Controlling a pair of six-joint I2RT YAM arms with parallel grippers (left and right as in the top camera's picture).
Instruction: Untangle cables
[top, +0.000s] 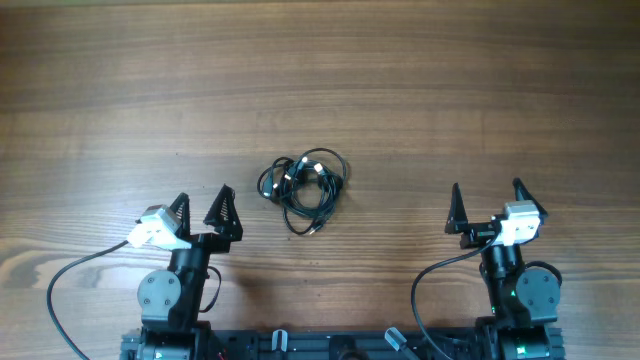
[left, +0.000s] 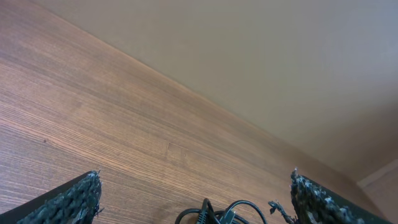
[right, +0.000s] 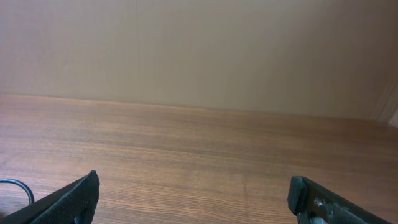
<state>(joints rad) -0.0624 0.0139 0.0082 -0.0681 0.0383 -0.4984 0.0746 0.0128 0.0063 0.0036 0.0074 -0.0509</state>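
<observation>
Cables (top: 303, 187), thin black flexible cords with a few pale-tipped small plugs, lie knotted into one loose overlapping bundle of loops just left of the centre of the overhead frame, on the brown wood-grain worktop (top: 420, 80). The left gripper (top: 203, 193) at lower left and the right gripper (top: 486, 184) at lower right both stand spread wide and empty, each apart from the bundle, the left one nearer.

1. The cables (top: 303, 187) lie in one bundle on the table (top: 450, 80), between my two pincers and slightly ahead of them.
2. My left pincer (top: 204, 193) is near their left.
3. My right pincer (top: 486, 184) is farther off, right.
</observation>
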